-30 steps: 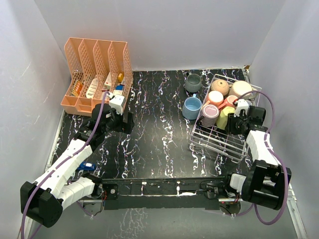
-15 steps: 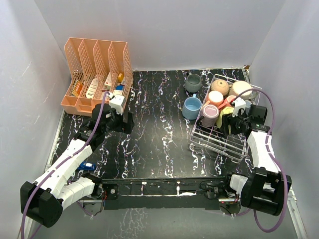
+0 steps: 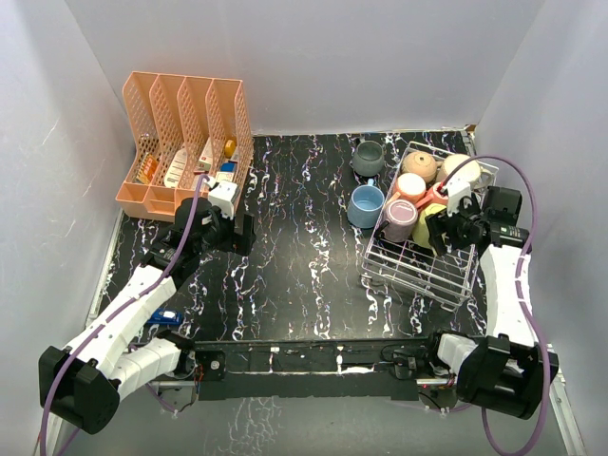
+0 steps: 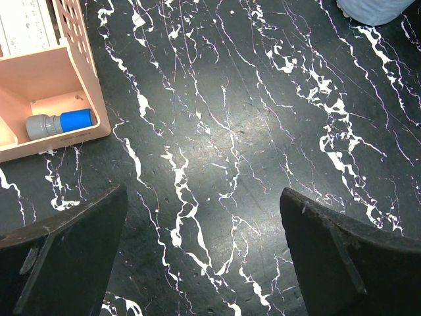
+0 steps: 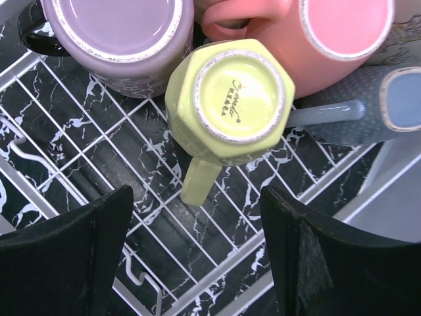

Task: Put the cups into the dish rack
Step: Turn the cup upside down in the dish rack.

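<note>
**Step in hand:** placement of one mug, just before gripping it again to adjust it. The right gripper point(image 5: 196, 217) hangs over the dish rack point(image 3: 414, 269) with its jaws wide apart. They stand either side of the yellow-green mug point(image 5: 227, 99) and touch nothing. This mug sits inside the rack, base up on the wire grid. It rests against the mauve mug point(image 5: 118, 36) and the pink mug point(image 5: 335, 33), which are also base up.

**Other arm:** the left gripper point(image 4: 204, 224) is fully spread and empty. It hovers over the bare table point(image 4: 223, 118), just beside the peach organizer point(image 4: 46, 99).

**Progress:** most mugs are loaded. A light blue mug point(image 3: 366, 205) and a grey mug point(image 3: 369, 157) stand on the table, just beside the rack's left side.

**Next move:**
1. Close the right gripper on the yellow-green mug to adjust it, then let go and raise the gripper straight up, so that neither finger catches the yellow-green mug's handle or the mugs beside it.
2. Carry it left over the rack wall to the light blue mug, which is the nearer of the two.
3. Take hold of that mug.
4. Set it on the open grid at the near end of the rack.
</note>
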{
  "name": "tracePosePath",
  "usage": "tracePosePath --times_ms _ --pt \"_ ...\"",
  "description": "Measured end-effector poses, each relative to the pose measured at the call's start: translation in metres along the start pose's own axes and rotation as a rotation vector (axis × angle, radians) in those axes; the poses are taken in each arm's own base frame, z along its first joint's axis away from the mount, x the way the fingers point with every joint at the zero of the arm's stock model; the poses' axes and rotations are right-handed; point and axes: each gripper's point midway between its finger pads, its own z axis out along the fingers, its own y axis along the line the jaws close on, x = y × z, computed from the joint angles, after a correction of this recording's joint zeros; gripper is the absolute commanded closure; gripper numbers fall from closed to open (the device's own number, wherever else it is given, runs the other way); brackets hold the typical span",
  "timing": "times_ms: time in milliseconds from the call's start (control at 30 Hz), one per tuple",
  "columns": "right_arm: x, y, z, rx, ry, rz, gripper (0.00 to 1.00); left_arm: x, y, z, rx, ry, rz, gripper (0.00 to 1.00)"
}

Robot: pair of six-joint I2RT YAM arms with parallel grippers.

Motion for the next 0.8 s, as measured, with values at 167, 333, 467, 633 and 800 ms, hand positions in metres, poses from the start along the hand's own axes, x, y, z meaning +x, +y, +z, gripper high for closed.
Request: tracePosePath --times_ms 167,333,467,633,800 --pt "-0.007 -0.011 -0.015 0.051 0.002 -0.049 0.42 0.0 0.0 0.0 0.0 0.0 0.0 0.03" --pt "0.003 -0.024 -0.014 0.087 0.053 -0.032 0.76 0.0 0.0 0.0 0.0 0.0 0.002 0.03" --pt "0.019 -0.032 -0.005 0.101 0.123 0.0 0.86 0.0 0.0 0.0 0.0 0.0 0.003 0.03" --pt "0.034 -0.029 0.005 0.087 0.153 0.014 0.88 0.0 0.0 0.0 0.0 0.0 0.003 0.03" --pt "0.048 -0.012 0.013 0.02 0.158 0.037 0.89 0.0 0.0 0.0 0.0 -0.001 0.003 0.03"
